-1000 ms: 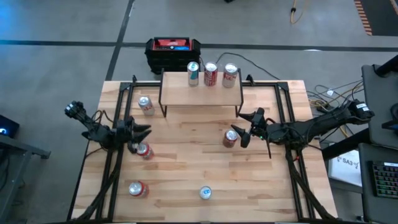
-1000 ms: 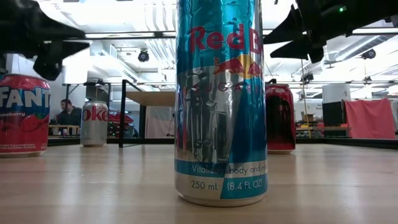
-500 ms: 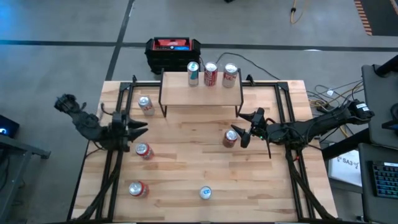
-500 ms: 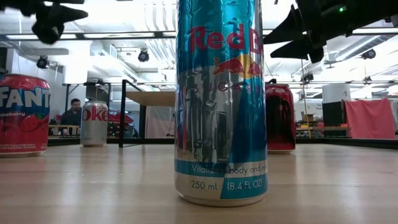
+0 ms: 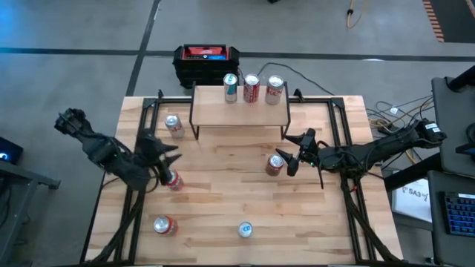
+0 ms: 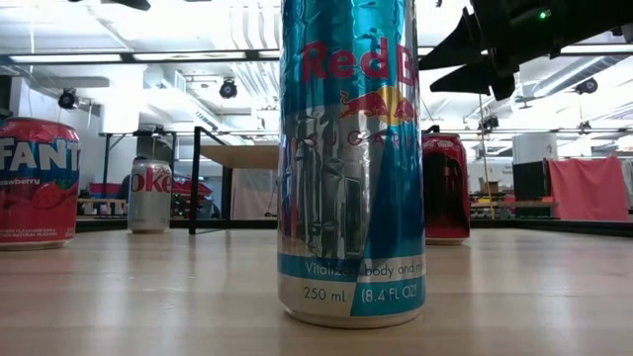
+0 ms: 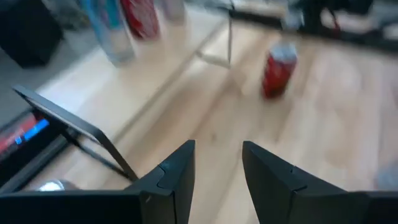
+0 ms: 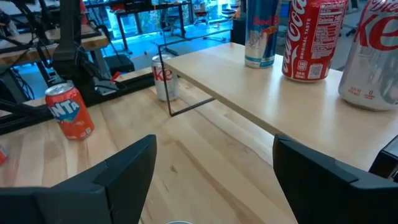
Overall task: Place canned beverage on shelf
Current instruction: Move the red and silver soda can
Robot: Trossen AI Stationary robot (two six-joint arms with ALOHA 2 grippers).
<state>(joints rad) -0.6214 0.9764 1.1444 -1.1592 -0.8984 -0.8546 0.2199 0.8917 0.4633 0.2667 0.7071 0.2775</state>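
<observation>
While three cans (image 5: 251, 88) crowd the shelf (image 5: 239, 110), five stand scattered.

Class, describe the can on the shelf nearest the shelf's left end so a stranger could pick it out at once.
Find the shelf, the light wooden board on thin black legs at the far edge of the table. Three cans stand in a row along its back edge. The one meant is the blue and silver can at the left of the row, slimmer than the red can beside it.

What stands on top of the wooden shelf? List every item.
Three upright cans stand on the light wooden shelf board: a blue-silver Red Bull can, a red Coca-Cola can, and a silver Diet Coke can. Nothing there is hidden.
</observation>
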